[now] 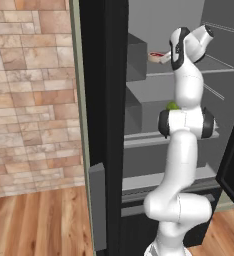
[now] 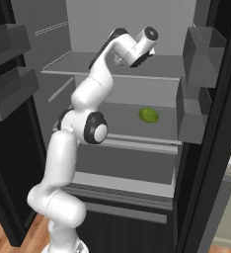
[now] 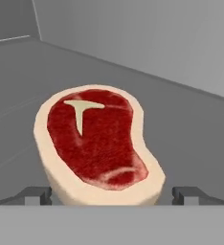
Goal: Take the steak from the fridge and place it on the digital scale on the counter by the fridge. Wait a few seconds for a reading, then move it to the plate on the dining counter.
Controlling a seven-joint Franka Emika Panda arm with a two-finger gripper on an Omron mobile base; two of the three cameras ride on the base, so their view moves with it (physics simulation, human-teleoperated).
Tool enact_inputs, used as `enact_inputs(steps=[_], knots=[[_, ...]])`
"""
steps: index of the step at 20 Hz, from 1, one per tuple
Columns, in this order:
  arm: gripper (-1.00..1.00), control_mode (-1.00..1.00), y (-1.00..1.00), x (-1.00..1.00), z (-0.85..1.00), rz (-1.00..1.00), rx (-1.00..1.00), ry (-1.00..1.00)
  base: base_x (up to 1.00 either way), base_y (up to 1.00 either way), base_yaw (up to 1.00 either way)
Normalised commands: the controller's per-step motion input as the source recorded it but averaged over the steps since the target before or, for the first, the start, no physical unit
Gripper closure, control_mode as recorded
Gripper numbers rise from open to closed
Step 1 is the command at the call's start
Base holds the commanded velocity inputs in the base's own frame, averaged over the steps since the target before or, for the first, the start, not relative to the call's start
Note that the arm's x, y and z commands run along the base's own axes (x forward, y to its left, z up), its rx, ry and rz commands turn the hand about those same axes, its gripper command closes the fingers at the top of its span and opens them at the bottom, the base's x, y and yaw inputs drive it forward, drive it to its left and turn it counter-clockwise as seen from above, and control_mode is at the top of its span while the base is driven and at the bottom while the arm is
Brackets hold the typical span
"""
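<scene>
The steak (image 3: 97, 146), a smooth kidney-shaped slab of red meat with a thick pale tan rim and a white T-shaped bone mark, lies flat on an upper grey shelf (image 1: 189, 73) of the black-cased fridge (image 1: 101, 100). In the hand view its long axis runs from upper left to lower right, with the T at the far end. The tool (image 3: 111, 195) is spread wide, its dark tips on either side of the steak's near end, clasping nothing; a round green fruit (image 2: 148, 115) sits on the shelf below.

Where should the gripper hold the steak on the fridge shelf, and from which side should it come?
Grip the steak across its pale rim, at its narrower near end, coming from above and in front as the gripper points now. It lies flat on the shelf, and the open fingers already stand on either side of it, so probably only lowering and closing remains.
</scene>
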Motion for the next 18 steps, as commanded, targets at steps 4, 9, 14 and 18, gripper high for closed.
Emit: enact_inputs(steps=[4, 9, 14, 18], knots=[[-1.0, -1.0, 0.13, 0.25, 0.0, 0.09, 0.0, 0.0, 0.0, 0.0, 0.0], [-1.0, -1.0, 0.22, 0.1, -0.02, 0.08, 0.0, 0.0, 0.0, 0.0, 0.0], [-1.0, -1.0, 0.35, 0.0, -0.13, 0.04, 0.0, 0.0, 0.0, 0.0, 0.0], [1.0, -1.0, 0.33, 0.0, -0.15, 0.0, 0.0, 0.0, 0.0, 0.0, 0.0]])
